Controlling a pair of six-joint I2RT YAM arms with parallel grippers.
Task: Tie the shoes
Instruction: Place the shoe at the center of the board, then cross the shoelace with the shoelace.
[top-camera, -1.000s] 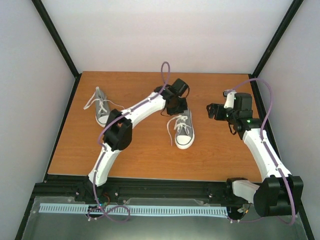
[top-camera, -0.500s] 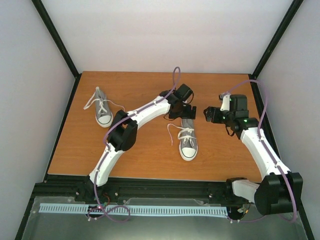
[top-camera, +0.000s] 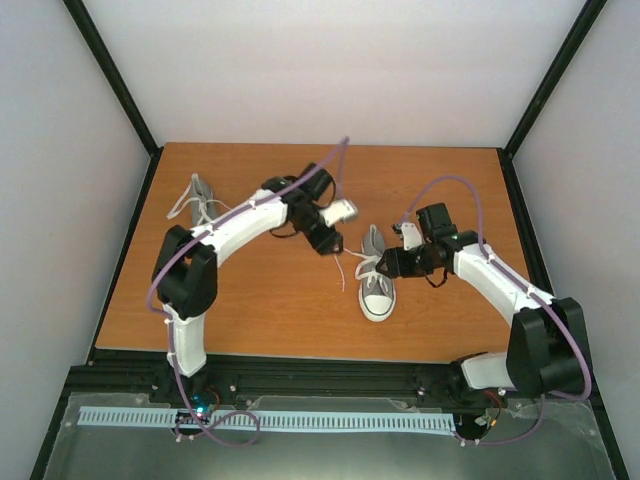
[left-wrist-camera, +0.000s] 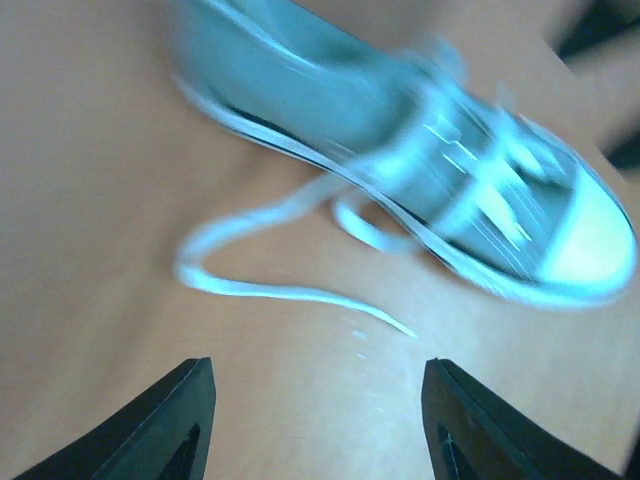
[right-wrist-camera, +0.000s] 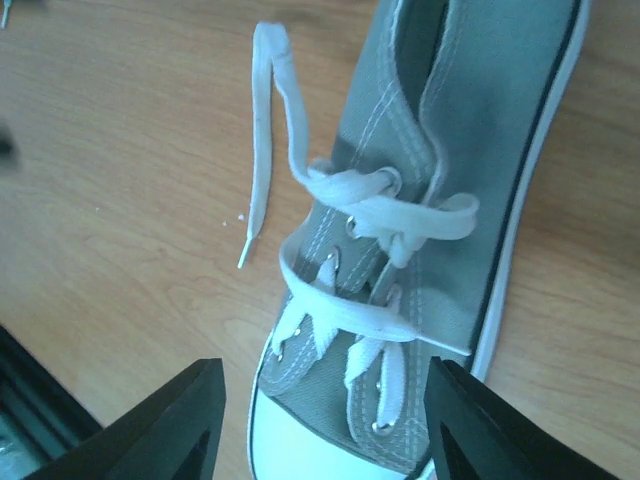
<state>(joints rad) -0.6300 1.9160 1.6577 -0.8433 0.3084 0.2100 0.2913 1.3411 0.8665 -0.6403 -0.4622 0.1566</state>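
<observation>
Swinging in from the right since half a second ago, the right arm now reaches across the wooden table (top-camera: 260, 300), while the left arm has drawn back leftward from the heel of the centre sneaker (top-camera: 377, 290), its elbow folded out over the table's left side.

The right arm's forearm slopes from its raised elbow near the right edge toward the middle. The right gripper (top-camera: 385, 265) hangs just above the sneaker's laced front. In the right wrist view that right gripper (right-wrist-camera: 325, 370) is spread wide, a black finger on either side of the white toe cap, gripping nothing. Below it the centre sneaker (right-wrist-camera: 470, 150) shows grey canvas and white laces crossed at the top eyelets.

The left arm's forearm runs from left to right across the far half of the table, and its wrist turns down. The left gripper (top-camera: 326, 243) points at the boards just left of the sneaker. Its wrist view is smeared by motion, yet the left gripper (left-wrist-camera: 318, 370) is plainly parted and empty above bare wood. The centre sneaker (left-wrist-camera: 400, 130) lies beyond it.

A loose lace end (right-wrist-camera: 268, 130) trails off the sneaker's left side onto the table (left-wrist-camera: 260, 290).

The centre sneaker stands mid-table, toe toward the near edge. The second sneaker (top-camera: 203, 195) sits at the far left, partly hidden behind the left arm.
</observation>
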